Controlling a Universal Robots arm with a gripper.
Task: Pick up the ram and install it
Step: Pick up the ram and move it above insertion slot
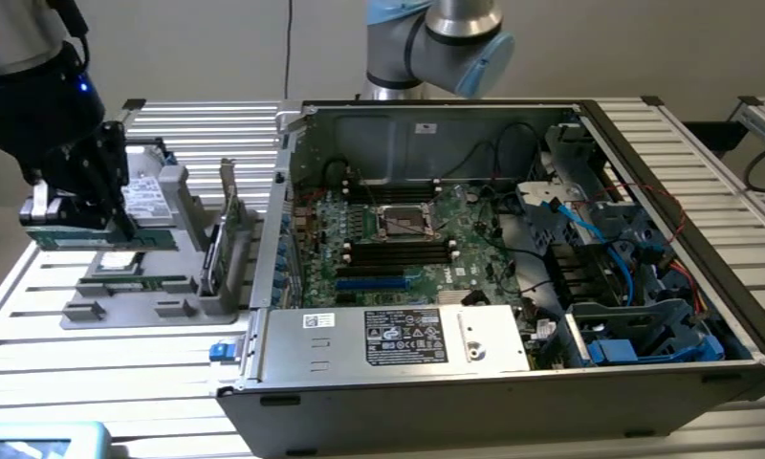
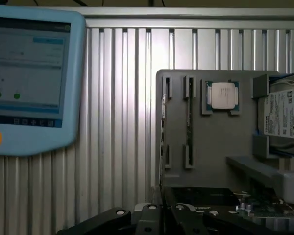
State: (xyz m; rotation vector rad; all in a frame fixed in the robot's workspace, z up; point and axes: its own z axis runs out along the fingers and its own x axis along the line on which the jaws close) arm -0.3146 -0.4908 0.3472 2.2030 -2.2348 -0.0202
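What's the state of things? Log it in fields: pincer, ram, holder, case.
pincer: shut on the ram, above the gray holder at the exterior view's left
ram: thin green board, held level, apart from the case
gray holder: carries a processor chip, a second memory stick in a slot, and a hard drive
case: open, motherboard exposed
task: ram picked up, not yet installed

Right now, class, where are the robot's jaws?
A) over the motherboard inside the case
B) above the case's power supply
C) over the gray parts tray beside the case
C: the jaws, shut on the ram, hang over the gray parts tray, on the exterior view's left of the case.
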